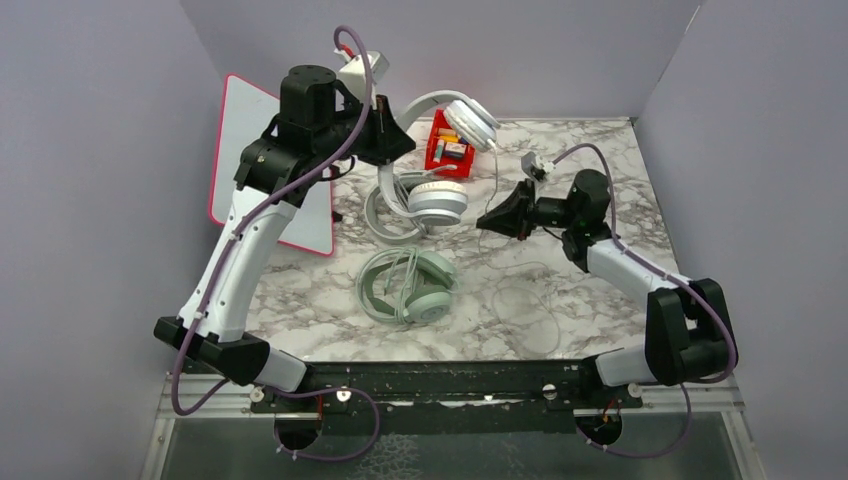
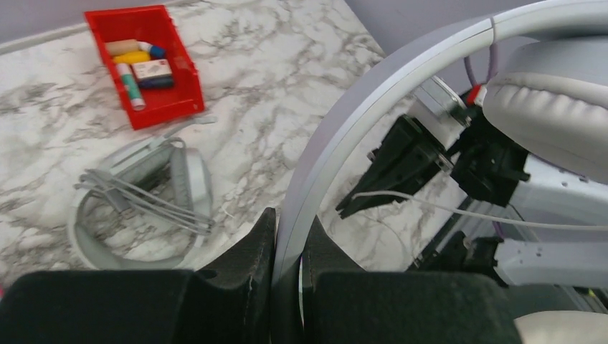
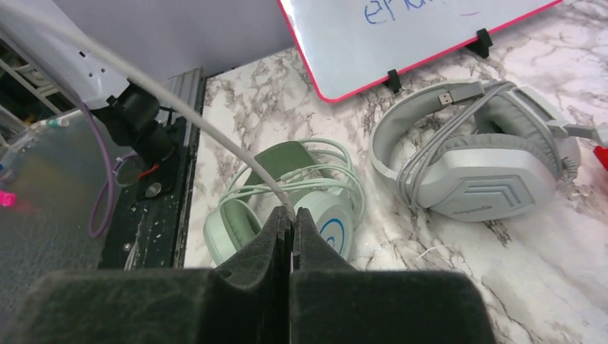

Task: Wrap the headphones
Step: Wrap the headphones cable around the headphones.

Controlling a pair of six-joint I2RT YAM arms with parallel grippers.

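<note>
My left gripper [image 1: 392, 140] is shut on the headband of the plain white headphones [image 1: 470, 120] and holds them above the table's back. In the left wrist view the band [image 2: 373, 107] runs up from between my fingers [image 2: 290, 218]. My right gripper [image 1: 487, 222] is shut on the white headphones' thin cable [image 1: 497, 180], and the cable [image 3: 208, 129] leaves its fingertips [image 3: 290, 213]. The grey-white headphones [image 1: 420, 205] lie on the table with their cable wound round them [image 3: 480, 158]. The mint-green headphones [image 1: 410, 285] lie nearer, cable coiled on them [image 3: 287, 201].
A red bin [image 1: 432, 140] of small items stands at the back [image 2: 168, 113]. A pink-edged whiteboard [image 1: 255, 150] leans at the left [image 3: 401, 36]. Loose white cable trails over the marble table [image 1: 530, 300] toward the front right. Grey walls enclose three sides.
</note>
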